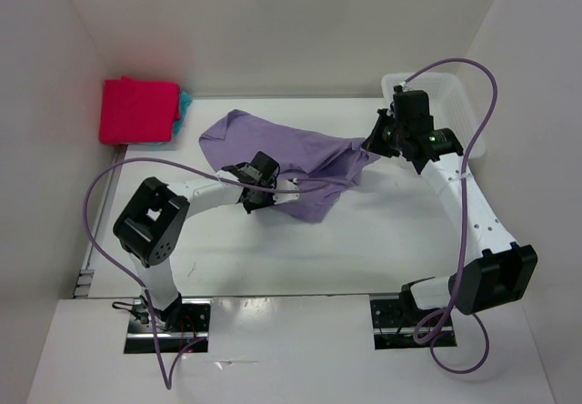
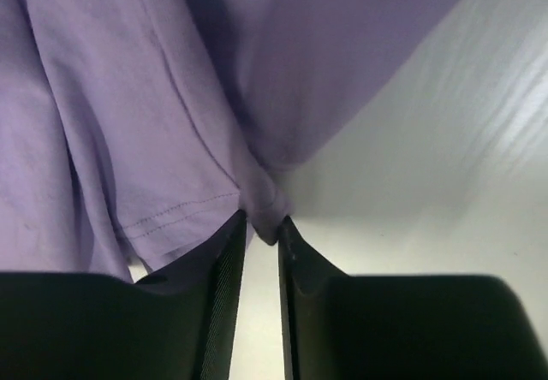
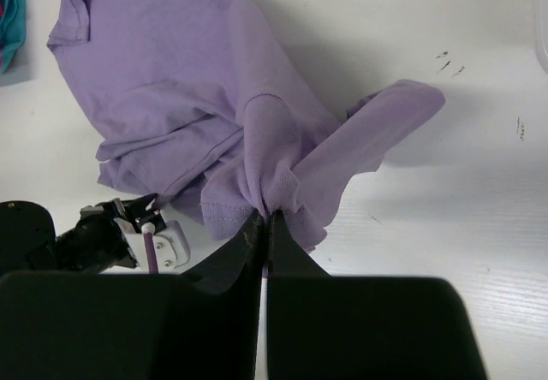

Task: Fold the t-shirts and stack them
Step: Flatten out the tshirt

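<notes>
A purple t-shirt (image 1: 282, 154) hangs crumpled between both arms over the middle of the table. My left gripper (image 1: 257, 186) is shut on a pinch of its fabric near a hemmed edge (image 2: 171, 213), as the left wrist view shows at the gripper (image 2: 262, 228). My right gripper (image 1: 377, 140) is shut on a bunch of the shirt's right side, close to a stitched hem (image 3: 231, 213); its tips (image 3: 266, 220) meet on the cloth. The shirt (image 3: 197, 97) is lifted off the table at the right end and its left part rests on the table.
A folded red shirt (image 1: 138, 110) lies on a teal one (image 1: 185, 104) at the back left. A white bin (image 1: 455, 104) stands at the back right behind the right arm. White walls enclose the table (image 1: 300, 249).
</notes>
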Robot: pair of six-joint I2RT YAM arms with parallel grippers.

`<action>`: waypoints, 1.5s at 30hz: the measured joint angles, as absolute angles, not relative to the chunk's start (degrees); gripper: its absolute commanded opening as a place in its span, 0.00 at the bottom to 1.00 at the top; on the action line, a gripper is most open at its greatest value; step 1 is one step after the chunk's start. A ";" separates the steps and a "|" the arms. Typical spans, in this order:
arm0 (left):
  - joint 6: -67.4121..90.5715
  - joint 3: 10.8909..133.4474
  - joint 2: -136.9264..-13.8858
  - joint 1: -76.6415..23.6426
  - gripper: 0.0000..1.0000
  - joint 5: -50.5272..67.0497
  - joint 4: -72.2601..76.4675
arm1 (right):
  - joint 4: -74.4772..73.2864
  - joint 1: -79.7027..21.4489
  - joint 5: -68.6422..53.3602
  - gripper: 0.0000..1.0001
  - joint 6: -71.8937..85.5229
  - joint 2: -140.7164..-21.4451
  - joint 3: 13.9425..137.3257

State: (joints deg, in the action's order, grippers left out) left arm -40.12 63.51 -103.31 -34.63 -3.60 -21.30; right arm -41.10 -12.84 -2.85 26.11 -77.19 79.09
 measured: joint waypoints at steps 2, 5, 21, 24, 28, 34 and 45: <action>-39.94 64.45 -103.42 -34.52 0.18 -2.24 -22.41 | -41.10 -12.84 -2.85 0.00 26.11 -77.19 79.09; -38.98 66.04 -103.42 -34.41 0.00 0.05 -23.83 | -41.12 -12.84 -2.92 0.00 26.11 -77.19 79.09; -38.87 68.75 -103.98 -34.09 0.51 4.12 -27.75 | -41.10 -12.84 -3.55 0.00 26.04 -77.14 78.08; -38.92 68.75 -104.95 -33.39 0.46 3.81 -27.62 | -41.10 -12.84 -3.55 0.00 26.02 -77.14 78.04; -38.79 68.75 -105.27 -32.01 0.36 3.70 -27.31 | -41.15 -12.84 -3.57 0.00 26.02 -77.12 77.84; -38.41 69.12 -105.47 -31.40 0.51 4.82 -27.11 | -41.15 -12.84 -3.66 0.00 26.02 -77.08 77.56; -38.28 72.49 -106.00 -31.40 0.65 9.02 -29.36 | -41.15 -12.84 -3.77 0.00 26.02 -77.06 77.30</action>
